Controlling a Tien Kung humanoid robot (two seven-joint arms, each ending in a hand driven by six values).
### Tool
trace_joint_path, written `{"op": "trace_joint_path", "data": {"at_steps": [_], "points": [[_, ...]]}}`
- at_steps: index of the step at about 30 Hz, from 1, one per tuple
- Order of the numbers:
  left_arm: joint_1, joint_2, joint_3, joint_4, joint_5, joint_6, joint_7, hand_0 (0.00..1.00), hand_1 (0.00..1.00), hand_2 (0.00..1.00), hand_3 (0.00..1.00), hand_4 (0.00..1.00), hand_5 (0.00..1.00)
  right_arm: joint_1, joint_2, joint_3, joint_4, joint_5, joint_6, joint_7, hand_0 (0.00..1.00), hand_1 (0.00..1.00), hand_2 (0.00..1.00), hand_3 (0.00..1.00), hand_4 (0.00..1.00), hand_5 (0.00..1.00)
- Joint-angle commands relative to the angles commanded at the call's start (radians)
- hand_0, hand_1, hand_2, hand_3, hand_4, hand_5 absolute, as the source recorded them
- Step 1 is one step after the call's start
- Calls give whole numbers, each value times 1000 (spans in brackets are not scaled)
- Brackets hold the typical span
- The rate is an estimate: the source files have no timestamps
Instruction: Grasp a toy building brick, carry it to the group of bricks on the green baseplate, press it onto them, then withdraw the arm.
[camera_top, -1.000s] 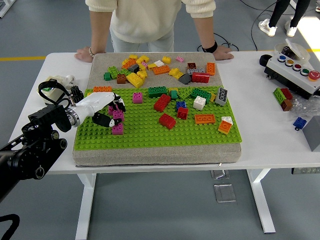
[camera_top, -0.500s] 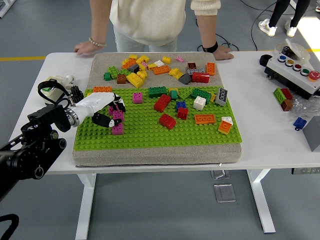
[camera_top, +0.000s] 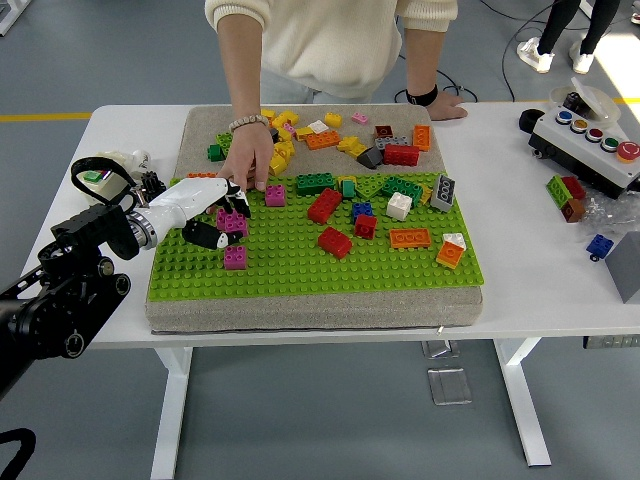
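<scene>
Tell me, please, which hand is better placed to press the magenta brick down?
Left. The left hand is over the green baseplate, fingers closed on a magenta brick; the right hand is out of view.

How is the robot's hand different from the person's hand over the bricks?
The robot's white and black left hand comes in from the left side, while the person's bare hand reaches down from the far side. The robot's hand is curled around a magenta brick; the person's hand holds nothing visible. Both are above the green studded baseplate.

Button box (camera_top: 588, 140) w/ coloured buttons at far right of white table (camera_top: 540, 270); person (camera_top: 330, 45) stands at far side.
</scene>
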Motion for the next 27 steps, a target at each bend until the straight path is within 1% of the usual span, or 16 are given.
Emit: {"op": "trace_joint_path", "data": {"at_steps": [12, 27], "points": [[10, 7, -9, -32, 8, -6, 4, 603, 581, 562, 537, 622, 2, -2, 0, 4, 0, -1, 0, 1, 753, 677, 725, 653, 909, 485], [15, 4, -4, -8, 2, -5, 0, 604, 581, 563, 538, 625, 2, -1, 0, 5, 0, 0, 0, 1, 753, 677, 725, 654, 908, 486]]}}
